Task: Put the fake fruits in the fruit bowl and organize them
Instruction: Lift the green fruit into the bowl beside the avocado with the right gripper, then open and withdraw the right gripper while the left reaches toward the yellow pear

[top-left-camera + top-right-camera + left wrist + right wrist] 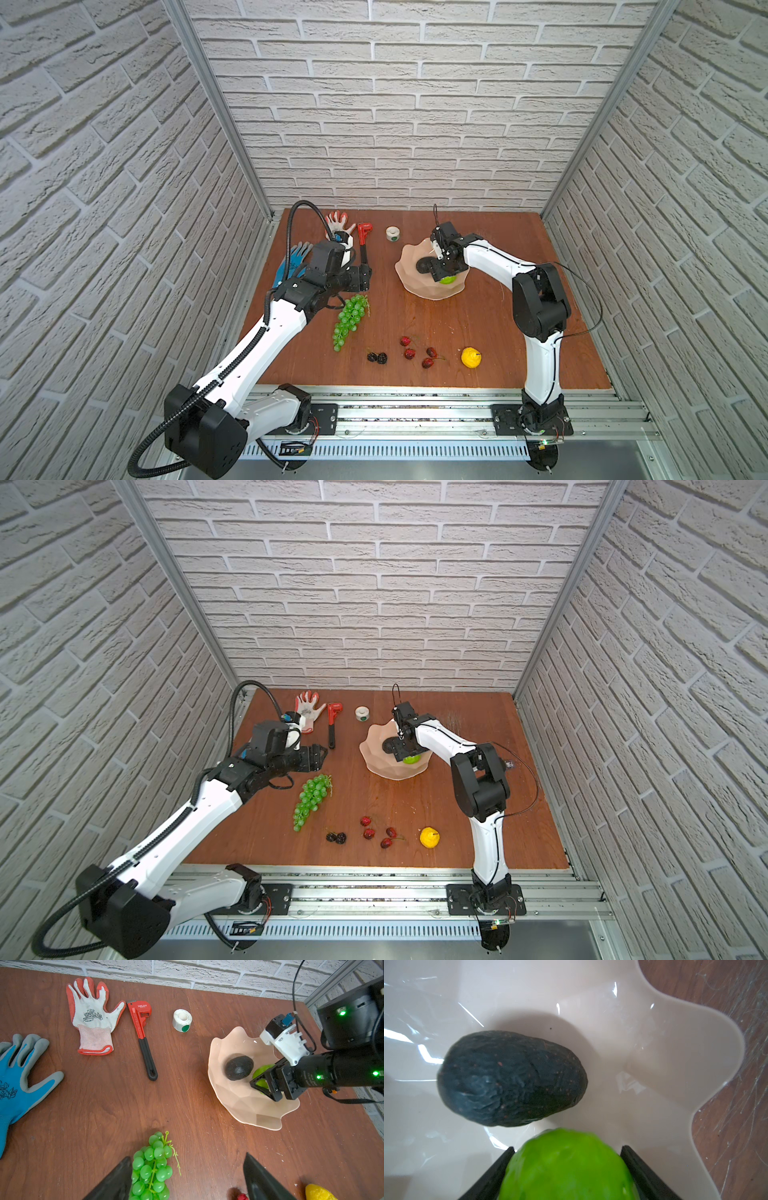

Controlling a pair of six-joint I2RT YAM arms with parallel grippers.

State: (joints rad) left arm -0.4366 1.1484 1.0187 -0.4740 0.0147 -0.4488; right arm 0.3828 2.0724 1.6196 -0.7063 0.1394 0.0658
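Overhead, in both top views the right gripper (444,274) sits in the bowl (415,286), jaws at the green ball. Left wrist: left gripper (188,1157) gapes near the grapes (152,1167), outside the bowl. Both wrist views show fingers (639,1172) clamped on the ball (566,1167), beside the avocado (512,1078) inside the bowl.

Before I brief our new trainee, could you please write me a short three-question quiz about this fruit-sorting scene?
1. True or false: the blackish avocado lies inside the peach-pink fruit bowl.
2. What is the right gripper closed on? A) red apple B) bumpy green ball C) banana
3. How many small dark-red berries lie on the wooden table?
Key: 1 true; 2 B; 3 four.
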